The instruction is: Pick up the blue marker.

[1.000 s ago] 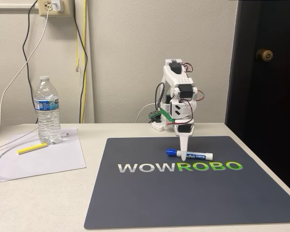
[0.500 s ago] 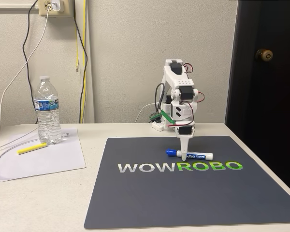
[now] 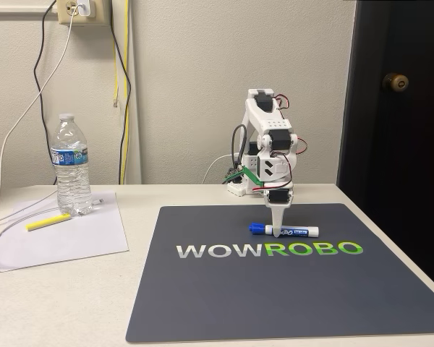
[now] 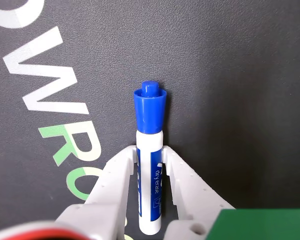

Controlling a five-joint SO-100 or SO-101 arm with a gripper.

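Blue marker (image 4: 150, 165) still on the mat, pincer (image 4: 149, 155) clamped.

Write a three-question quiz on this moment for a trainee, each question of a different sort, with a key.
1. True or false: in the wrist view, the hand has a finger on each side of the blue marker.
2. In the fixed view, what does the blue marker lie on? A) the dark mat B) the white paper C) the bare table
3. Fill in: the yellow highlighter lies on the paper beside the water ____.

Key: 1 true. 2 A. 3 bottle.
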